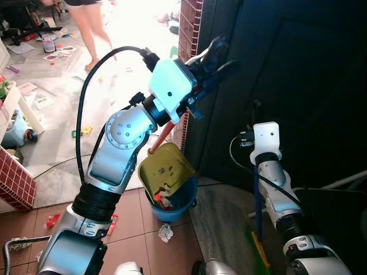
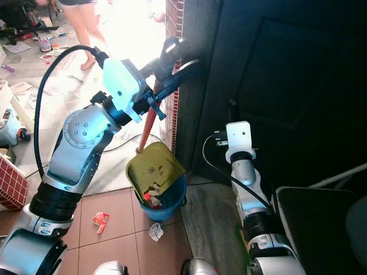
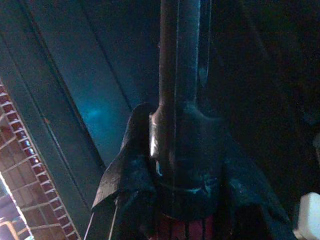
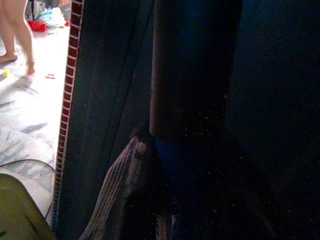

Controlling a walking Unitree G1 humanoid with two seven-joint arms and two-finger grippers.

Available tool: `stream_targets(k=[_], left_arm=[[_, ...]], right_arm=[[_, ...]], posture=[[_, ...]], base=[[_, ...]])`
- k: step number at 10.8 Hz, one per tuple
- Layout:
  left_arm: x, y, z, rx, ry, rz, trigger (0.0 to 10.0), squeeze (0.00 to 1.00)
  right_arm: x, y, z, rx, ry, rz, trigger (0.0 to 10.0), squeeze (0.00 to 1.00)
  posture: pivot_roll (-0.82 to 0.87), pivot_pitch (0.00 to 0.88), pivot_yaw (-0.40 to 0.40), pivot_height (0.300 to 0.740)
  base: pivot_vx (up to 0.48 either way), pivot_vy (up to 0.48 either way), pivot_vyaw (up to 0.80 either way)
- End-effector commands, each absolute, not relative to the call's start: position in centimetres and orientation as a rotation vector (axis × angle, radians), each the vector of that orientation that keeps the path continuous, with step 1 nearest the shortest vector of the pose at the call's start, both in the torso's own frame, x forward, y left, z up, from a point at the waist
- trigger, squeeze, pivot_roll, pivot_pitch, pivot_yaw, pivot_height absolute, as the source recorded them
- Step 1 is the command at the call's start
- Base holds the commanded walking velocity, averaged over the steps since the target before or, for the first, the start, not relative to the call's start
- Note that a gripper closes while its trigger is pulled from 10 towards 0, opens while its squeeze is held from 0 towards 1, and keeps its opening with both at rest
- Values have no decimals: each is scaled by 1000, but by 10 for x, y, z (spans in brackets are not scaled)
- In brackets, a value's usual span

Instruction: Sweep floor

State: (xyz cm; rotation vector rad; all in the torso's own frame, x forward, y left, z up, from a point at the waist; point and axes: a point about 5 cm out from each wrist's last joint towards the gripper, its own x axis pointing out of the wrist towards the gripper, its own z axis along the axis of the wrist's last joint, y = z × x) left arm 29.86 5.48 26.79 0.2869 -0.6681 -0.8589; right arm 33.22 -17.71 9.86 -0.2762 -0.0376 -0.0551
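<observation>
Left end effector (image 1: 215,60) raised high by the dark door, black fingers clamped round the red long handle (image 2: 148,127) of the olive-yellow plastic dustpan (image 1: 164,168), pan tipped over the small blue bucket (image 1: 179,200) on the tiled floor. Right end effector (image 1: 256,106) gripping the upright dark blue broom pole (image 1: 257,212) near the door. Crumpled white paper scrap (image 1: 166,232) just beside the bucket.

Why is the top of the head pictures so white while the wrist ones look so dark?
Left eye view: sunlight through the doorway burns out the floor behind the person's legs, while the door stays nearly black. Left wrist view: dim and bluish, the handle barely lit. Right wrist view: mostly shadow, with bright floor at one edge.
</observation>
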Motion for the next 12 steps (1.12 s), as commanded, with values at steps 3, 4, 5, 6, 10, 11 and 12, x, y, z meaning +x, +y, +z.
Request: stream_targets(k=[3,4,5,6,10,11,12], left_arm=[[294,60,293,328,-821,-767,10000,0],[295,65,298,361,-862,-718,10000,0],[296,68,302,373,-882,-694,10000,0],[298,74,308,351,-894,-655,10000,0],[317,144,352,280,-956,-165,10000,0],[321,160,349,290,-928,-83,10000,0],[327,177,338,315,-848,29,10000,0]], right_arm=[[337,-179,106,-295,-68,-62,10000,0],[337,-179,106,-296,-69,-60,10000,0],[338,-179,107,-297,-70,-59,10000,0],[338,-179,107,-298,-71,-57,10000,0],[339,-176,105,-295,-65,-46,10000,0],[339,-175,105,-291,-65,-40,10000,0],[338,-174,104,-290,-66,-30,10000,0]], posture=[[30,0,-44,740],[30,0,-44,740],[30,0,-46,740],[31,0,-48,740],[45,0,-56,740],[45,0,-56,740],[47,0,-57,740]], base=[[0,0,0],[0,0,0],[0,0,0],[0,0,0],[0,0,0],[0,0,0],[0,0,0]])
